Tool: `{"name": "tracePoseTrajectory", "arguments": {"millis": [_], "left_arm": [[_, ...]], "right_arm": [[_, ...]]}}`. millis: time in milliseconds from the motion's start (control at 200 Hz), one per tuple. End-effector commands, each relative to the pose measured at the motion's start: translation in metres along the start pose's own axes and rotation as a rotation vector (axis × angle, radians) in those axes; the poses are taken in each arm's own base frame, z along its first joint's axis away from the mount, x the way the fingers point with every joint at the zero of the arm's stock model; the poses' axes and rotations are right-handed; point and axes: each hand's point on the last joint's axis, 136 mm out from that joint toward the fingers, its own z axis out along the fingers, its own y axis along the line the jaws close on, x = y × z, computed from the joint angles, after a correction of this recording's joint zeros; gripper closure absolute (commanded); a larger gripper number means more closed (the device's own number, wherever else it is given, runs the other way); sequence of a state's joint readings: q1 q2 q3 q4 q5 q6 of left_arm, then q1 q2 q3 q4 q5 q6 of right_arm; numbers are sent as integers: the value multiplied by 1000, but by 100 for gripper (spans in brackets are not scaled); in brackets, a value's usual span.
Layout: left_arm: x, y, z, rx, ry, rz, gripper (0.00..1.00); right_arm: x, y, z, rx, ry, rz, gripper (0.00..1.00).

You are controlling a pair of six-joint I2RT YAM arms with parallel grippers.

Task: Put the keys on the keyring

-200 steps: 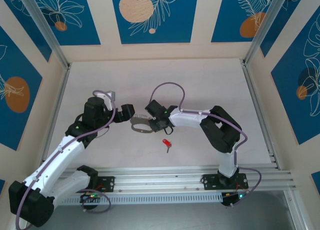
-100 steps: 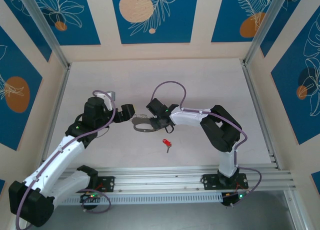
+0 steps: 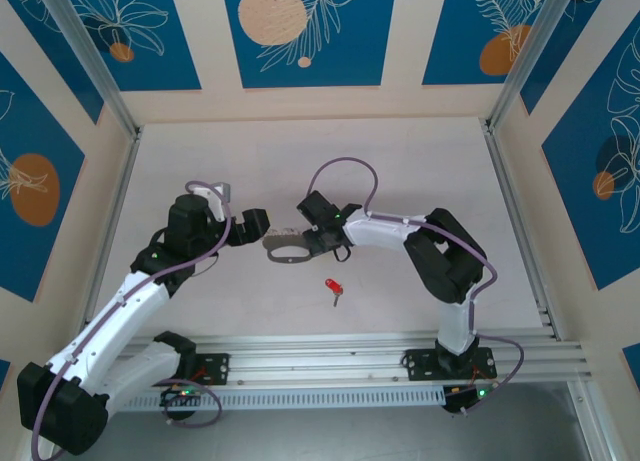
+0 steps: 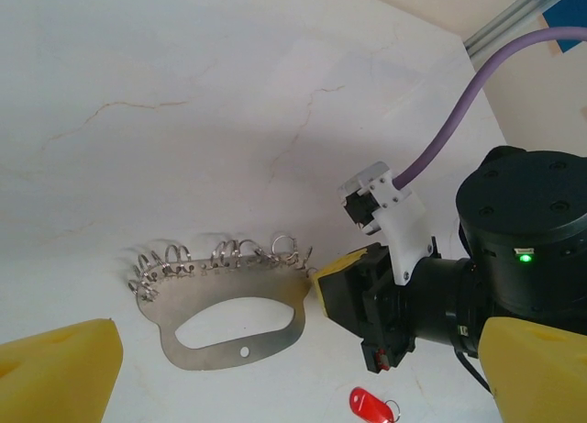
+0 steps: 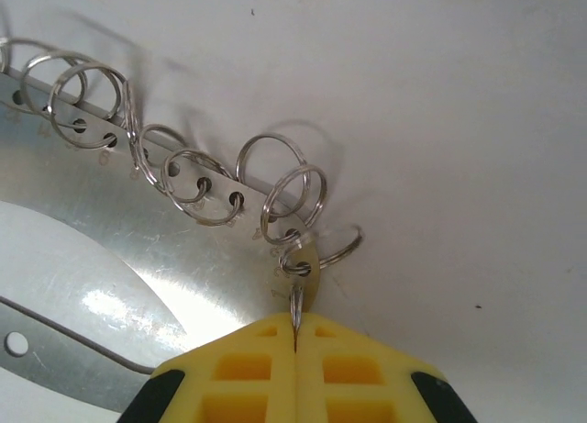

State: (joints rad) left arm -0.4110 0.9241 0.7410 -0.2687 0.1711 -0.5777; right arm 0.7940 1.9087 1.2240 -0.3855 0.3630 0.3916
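Grey metal keyring [image 3: 285, 249] lay flat on the bench [image 3: 400, 161], near its middle, with the split rings [image 5: 293, 198] strung along its 12 o'clock edge in the overhead view. The right claw [image 5: 295, 329] was fully closed at the plate's 3 o'clock corner, pinching only a thin sliver of metal between its yellow pads. Whether that sliver was the corner tab or one small ring could not be determined. The left claw [image 3: 258, 227] stood at the keyring's 9 o'clock end, jaws spread wide and holding nothing. The red-headed key [image 3: 332, 286] lay alone on the bench at about 5 o'clock from the keyring, apart from both claws.

Risks noted:
- The hold was shallow and at one corner, so any lift or pull would likely let the plate pivot or slip free.
- If a loose ring was what was gripped, the plate would swing beneath it.
- A dragged plate could sweep toward the key and knock it off position.
- The key was small and flat on the bench, so a pick by the open claw could easily skid.
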Motion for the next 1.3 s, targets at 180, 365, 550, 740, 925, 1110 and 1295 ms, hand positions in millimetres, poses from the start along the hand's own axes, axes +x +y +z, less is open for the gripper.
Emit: {"name": "tracePoseTrajectory", "arguments": {"millis": [180,365,550,740,925,1110,1295], "left_arm": [[-2,-3,0,11,-22,6,0],[-4,-7,-3,23,-21,9,0],[-10,-18,-8,54,-16,28,0],[-20,-36,-17,112,-19,60,0],[-30,-54,-26,170,-27,102,0],[-40,-78,-30,281,-41,152,2],[-52,-112,-33,446,-50,198,16]], "right_arm": [[1,7,-17,-110,0,31,100],[-10,12,-40,-212,-53,53,100],[-27,18,-81,-376,-150,60,100],[-47,22,-136,-569,-299,42,100],[-59,23,-189,-702,-437,21,100],[-64,24,-234,-791,-534,-16,100],[-65,27,-273,-904,-594,-57,100]]}}
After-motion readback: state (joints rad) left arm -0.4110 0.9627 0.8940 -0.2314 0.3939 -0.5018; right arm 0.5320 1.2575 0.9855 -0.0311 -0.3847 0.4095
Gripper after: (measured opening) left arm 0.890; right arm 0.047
